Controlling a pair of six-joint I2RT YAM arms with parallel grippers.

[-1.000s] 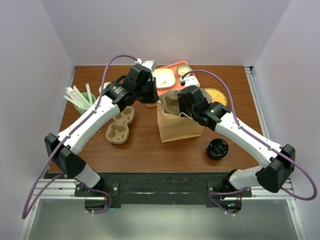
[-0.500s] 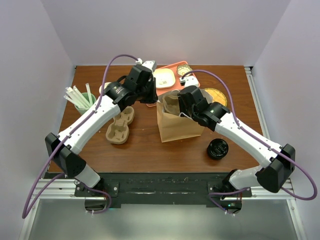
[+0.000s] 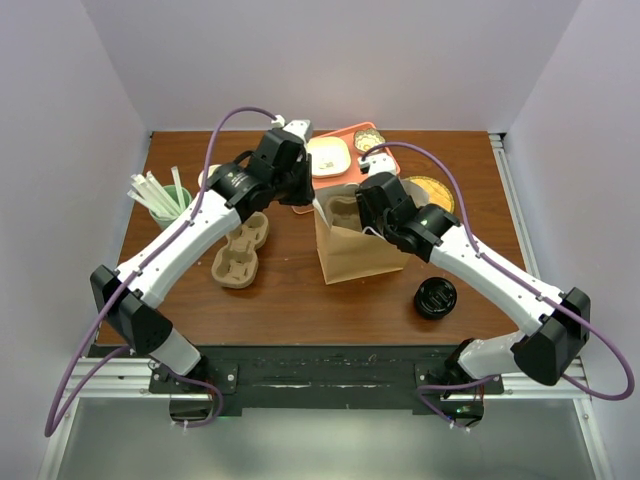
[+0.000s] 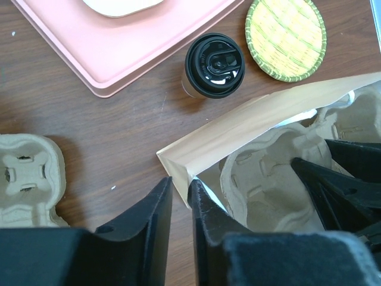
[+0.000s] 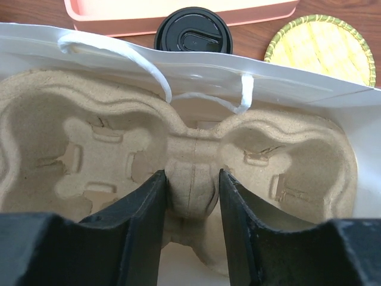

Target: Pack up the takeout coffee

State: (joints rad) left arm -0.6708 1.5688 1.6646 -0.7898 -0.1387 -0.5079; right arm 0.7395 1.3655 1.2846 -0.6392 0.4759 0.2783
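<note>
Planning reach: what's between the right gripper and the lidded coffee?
Right wrist view: the cup carrier, then the bag's far wall with its white handle, before the coffee.

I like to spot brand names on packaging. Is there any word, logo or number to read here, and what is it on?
No text can be read in any view.
takeout coffee: the black lid has raised moulded marks, too small to read.
brown paper bag: no print visible.
cup carrier: no print visible.
pink tray: no print visible.
</note>
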